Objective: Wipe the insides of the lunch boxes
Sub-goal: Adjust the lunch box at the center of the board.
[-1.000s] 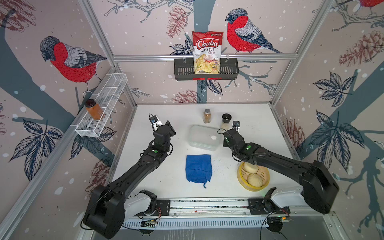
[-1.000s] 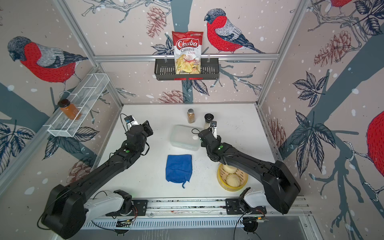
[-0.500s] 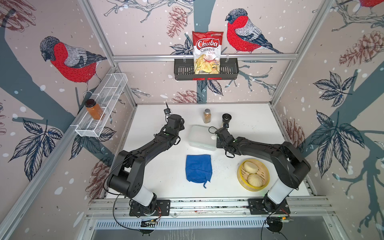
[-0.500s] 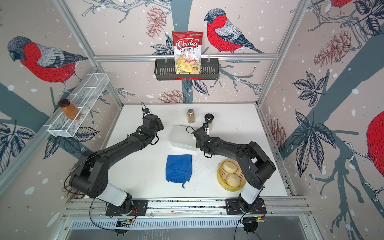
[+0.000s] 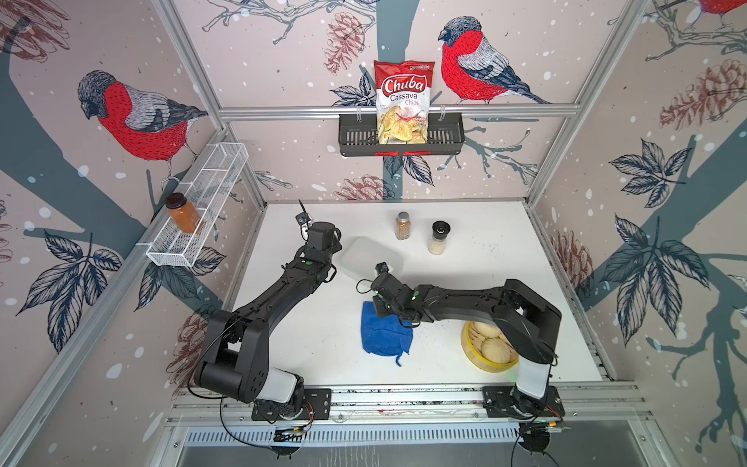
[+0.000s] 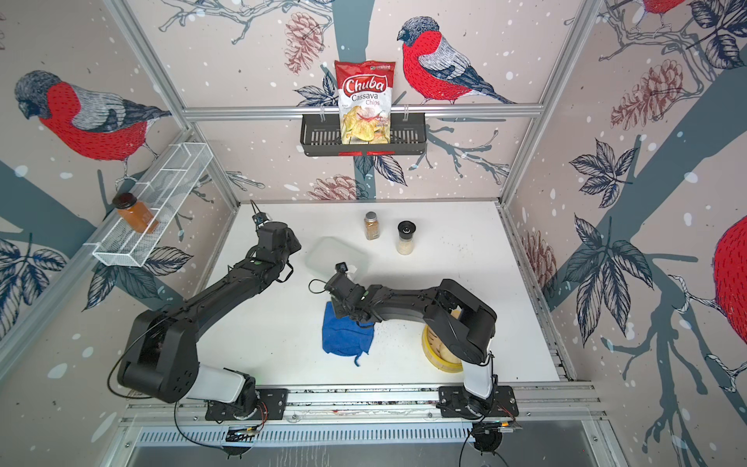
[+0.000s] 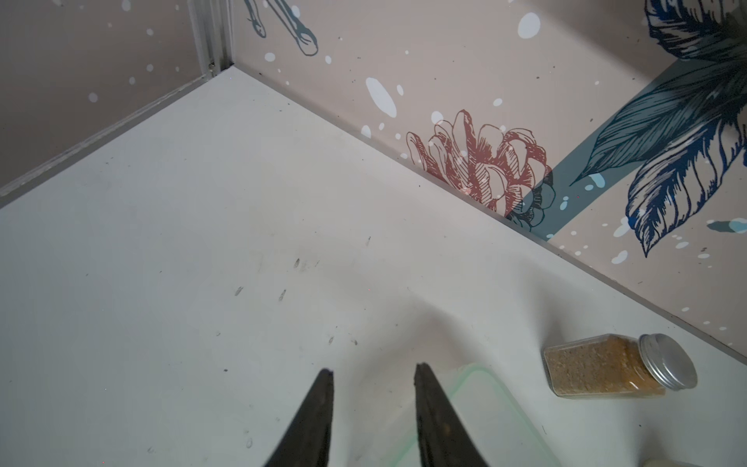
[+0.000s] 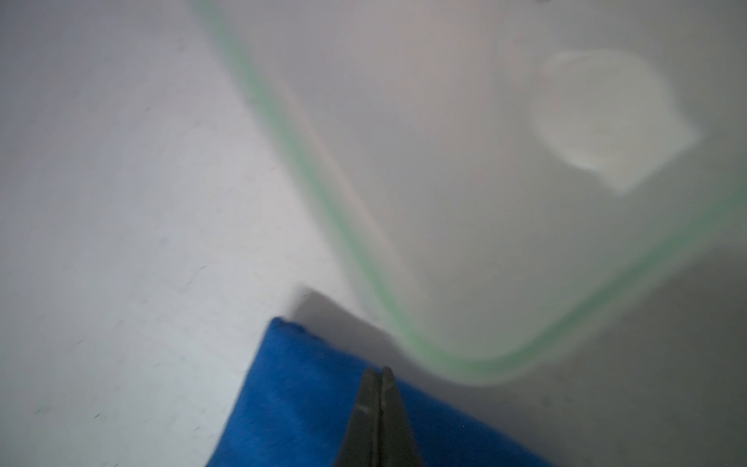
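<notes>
On the worktop [image 5: 485, 279] the lunch box [image 5: 370, 256] lies unwiped, I judge; the cloth [image 5: 384, 339] lies flat just beside it. My left fingers [image 7: 374, 370], narrowly apart, empty, at the box's corner; right fingers [image 8: 376, 388], pressed together, at its cloth-side edge

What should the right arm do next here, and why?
Probably open the right pincer and take the edge of the blue folded cloth: its jaws are shut empty over that cloth, which lies beside the clear green-rimmed plastic lunch box.
</notes>
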You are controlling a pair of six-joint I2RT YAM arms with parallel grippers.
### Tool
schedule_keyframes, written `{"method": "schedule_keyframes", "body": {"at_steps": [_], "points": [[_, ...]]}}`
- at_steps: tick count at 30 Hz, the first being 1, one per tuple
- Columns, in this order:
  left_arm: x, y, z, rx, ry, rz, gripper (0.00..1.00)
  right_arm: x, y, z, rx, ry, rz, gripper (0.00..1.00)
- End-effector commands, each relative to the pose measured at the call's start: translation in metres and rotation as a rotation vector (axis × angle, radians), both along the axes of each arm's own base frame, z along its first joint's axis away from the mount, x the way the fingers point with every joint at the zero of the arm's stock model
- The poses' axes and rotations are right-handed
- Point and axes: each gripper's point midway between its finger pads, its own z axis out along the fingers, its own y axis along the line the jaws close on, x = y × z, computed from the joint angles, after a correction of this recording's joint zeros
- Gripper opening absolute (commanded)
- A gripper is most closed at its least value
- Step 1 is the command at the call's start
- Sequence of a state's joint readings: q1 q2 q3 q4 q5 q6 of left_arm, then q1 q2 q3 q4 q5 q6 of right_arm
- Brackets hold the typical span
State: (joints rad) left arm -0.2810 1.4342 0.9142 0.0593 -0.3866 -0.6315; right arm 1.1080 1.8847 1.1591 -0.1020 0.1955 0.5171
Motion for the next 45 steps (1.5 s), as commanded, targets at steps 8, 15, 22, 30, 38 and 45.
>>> {"method": "schedule_keyframes", "body": {"at_steps": [8, 15, 22, 30, 38, 45], "points": [[-0.01, -0.013, -0.03, -0.139, 0.084, -0.052, 0.0, 0.09, -0.05, 0.121, 0.198, -0.137, -0.069, 0.0], [0.013, -0.055, -0.045, -0.248, 0.14, -0.205, 0.0, 0.165, -0.072, 0.102, 0.129, -0.142, -0.156, 0.0], [0.026, -0.081, -0.057, -0.221, 0.205, -0.263, 0.0, 0.193, -0.068, 0.042, 0.037, -0.06, -0.172, 0.0], [0.023, -0.077, -0.059, -0.187, 0.231, -0.255, 0.0, 0.14, -0.043, 0.013, 0.03, 0.035, -0.084, 0.0], [-0.009, -0.057, -0.035, -0.123, 0.222, -0.232, 0.0, 0.027, -0.001, 0.011, 0.162, 0.138, 0.055, 0.0], [-0.031, -0.037, -0.01, -0.09, 0.146, -0.183, 0.0, 0.019, 0.008, 0.031, 0.314, 0.14, 0.076, 0.0]]}}
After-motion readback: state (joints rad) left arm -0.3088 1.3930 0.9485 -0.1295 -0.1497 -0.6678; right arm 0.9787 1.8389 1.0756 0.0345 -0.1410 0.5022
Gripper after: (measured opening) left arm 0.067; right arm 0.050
